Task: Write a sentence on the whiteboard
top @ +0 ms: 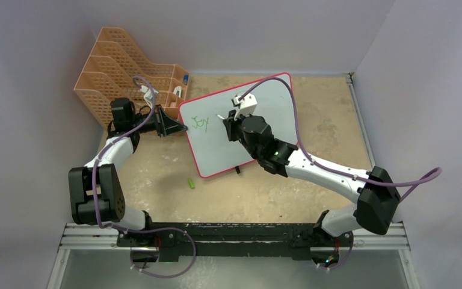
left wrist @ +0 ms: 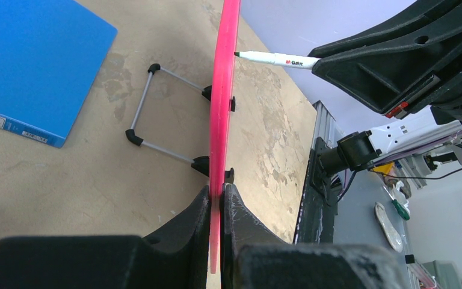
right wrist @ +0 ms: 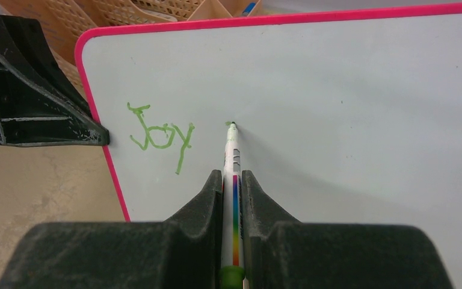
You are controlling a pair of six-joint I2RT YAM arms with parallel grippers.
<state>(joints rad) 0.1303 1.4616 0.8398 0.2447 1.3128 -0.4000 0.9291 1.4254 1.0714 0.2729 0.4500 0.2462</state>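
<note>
The whiteboard (top: 240, 129) with its pink-red frame stands tilted mid-table. It also shows edge-on in the left wrist view (left wrist: 224, 108) and face-on in the right wrist view (right wrist: 349, 108). Of the sentence, only the green word "Joy" (right wrist: 159, 135) is written, at the board's upper left (top: 200, 123). My left gripper (left wrist: 219, 192) is shut on the board's left edge (top: 180, 126). My right gripper (right wrist: 233, 177) is shut on a white green-tipped marker (right wrist: 231, 156), whose tip touches the board to the right of "Joy" at a small green dot. The marker also shows in the left wrist view (left wrist: 274, 58).
An orange mesh file rack (top: 120, 66) stands at the back left behind the board. A green marker cap (top: 190, 183) lies on the table in front of the board. A blue folder (left wrist: 30, 66) lies behind the board. The board's wire stand (left wrist: 156, 108) rests on the table.
</note>
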